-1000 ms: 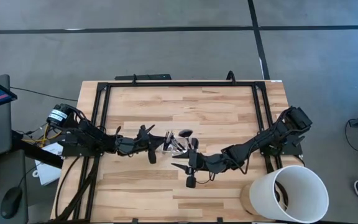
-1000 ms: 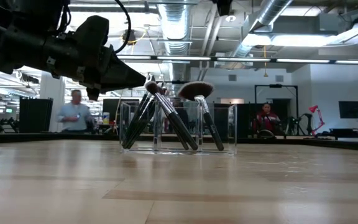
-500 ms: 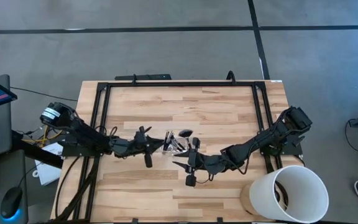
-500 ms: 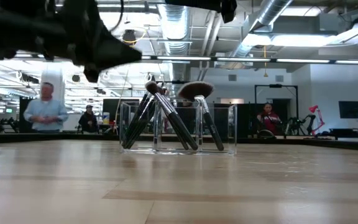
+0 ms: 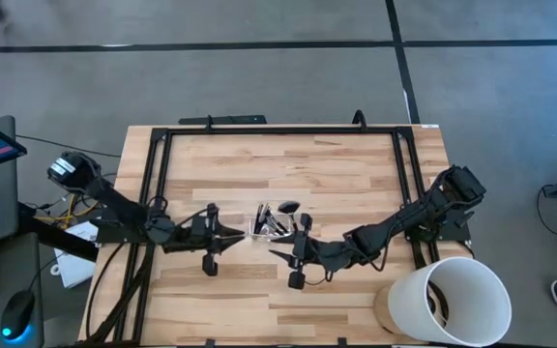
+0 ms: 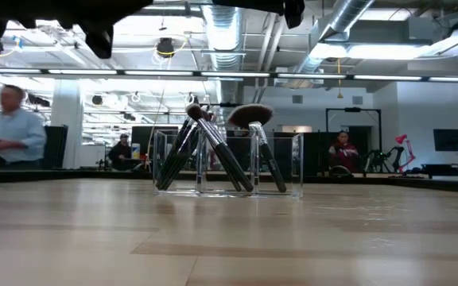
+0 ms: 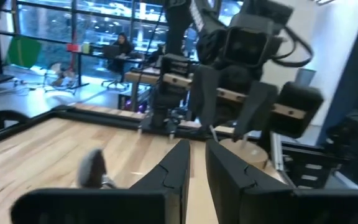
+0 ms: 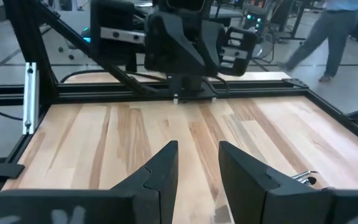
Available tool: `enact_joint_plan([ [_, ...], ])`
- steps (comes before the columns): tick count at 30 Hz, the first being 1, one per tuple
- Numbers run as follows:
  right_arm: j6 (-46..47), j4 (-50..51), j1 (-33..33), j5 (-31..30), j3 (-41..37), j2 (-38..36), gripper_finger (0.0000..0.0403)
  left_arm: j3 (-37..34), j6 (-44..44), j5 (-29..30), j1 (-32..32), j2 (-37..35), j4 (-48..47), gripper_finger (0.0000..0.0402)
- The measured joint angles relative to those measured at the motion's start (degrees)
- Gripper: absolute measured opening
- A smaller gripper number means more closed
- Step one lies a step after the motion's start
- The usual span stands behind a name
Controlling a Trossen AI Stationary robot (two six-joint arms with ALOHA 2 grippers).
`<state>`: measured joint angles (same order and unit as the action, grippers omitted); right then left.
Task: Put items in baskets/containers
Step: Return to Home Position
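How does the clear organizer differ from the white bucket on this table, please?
The clear organizer is see-through and box-shaped, with compartments; the white bucket is opaque and round. The organizer looks much smaller than the bucket. The organizer stands in the middle of the table and holds leaning brushes; the bucket sits at a corner of it. Both stand upright with open tops.

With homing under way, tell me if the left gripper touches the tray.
Apart. The low view shows the tray with nothing against its walls; the high view shows a strip of table between it and the left gripper.
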<state>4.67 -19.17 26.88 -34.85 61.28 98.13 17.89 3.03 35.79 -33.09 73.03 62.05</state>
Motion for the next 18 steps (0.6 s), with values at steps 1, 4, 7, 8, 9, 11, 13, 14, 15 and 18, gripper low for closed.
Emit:
enact_joint_plan([
  [1,0.0,0.0,0.1,0.0,0.0,0.0,0.0107,0.0,0.0,-0.1,-0.4,-0.4,-0.2,0.0049],
  [4,0.0,0.1,0.1,0.1,0.0,0.0,0.0107,0.0,0.0,-1.3,-1.2,-1.2,-0.4,0.0049],
  [7,0.0,0.9,0.1,0.2,0.0,0.0,0.0103,0.0,0.2,-5.0,-1.4,-1.4,-0.5,0.0049],
  [8,0.0,1.1,0.1,0.3,0.0,0.0,0.0099,0.0,0.2,-7.1,-1.4,-1.4,-0.7,0.0049],
  [9,0.0,1.2,0.1,0.4,0.0,0.0,0.0094,0.0,0.3,-9.4,-1.3,-1.4,-0.8,0.0049],
  [11,0.0,1.7,0.0,1.6,0.0,0.0,0.0081,0.0,0.7,-14.7,-1.0,-1.4,-0.7,0.0049],
  [13,0.0,2.1,0.0,3.0,0.0,0.0,0.0066,0.0,1.3,-20.1,-0.6,-1.4,-0.8,0.0049],
  [14,0.0,2.1,0.0,3.7,0.0,0.0,0.0058,0.0,1.5,-22.3,-0.4,-1.4,-0.8,0.0049],
  [15,0.0,2.1,0.0,4.4,0.0,0.0,0.0051,0.0,1.7,-23.7,-0.2,-1.4,-0.8,0.0049],
  [18,0.0,2.5,0.0,4.9,0.0,0.0,0.0030,0.0,1.7,-24.0,-0.1,-1.4,-0.8,0.0049],
])
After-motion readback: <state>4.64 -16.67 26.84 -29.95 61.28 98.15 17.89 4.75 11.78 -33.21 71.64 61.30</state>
